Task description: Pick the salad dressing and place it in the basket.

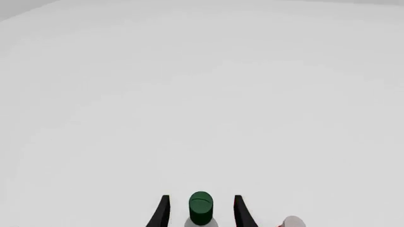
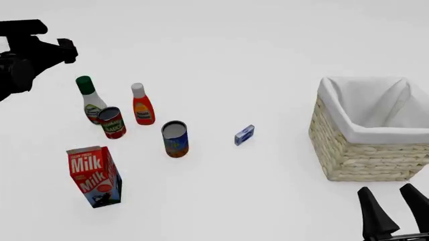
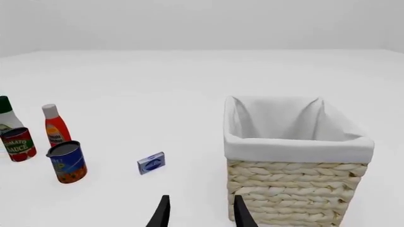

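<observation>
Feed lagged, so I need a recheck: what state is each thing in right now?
Dressing: upright, capped, not gripped.
Red bottle: upright, capped.
Tomato can: upright.
Blue can: upright.
Milk: standing, closed.
Basket: upright, empty.
Left gripper: open.
Right gripper: open.

red bottle with white cap (image 2: 141, 106) upright, tomato sauce can (image 2: 112, 122) just left of it, blue-and-orange can (image 2: 175, 138), small blue box (image 2: 244, 135), tilted milk carton (image 2: 94, 176) nearest camera, white table (image 2: 254, 50)
</observation>
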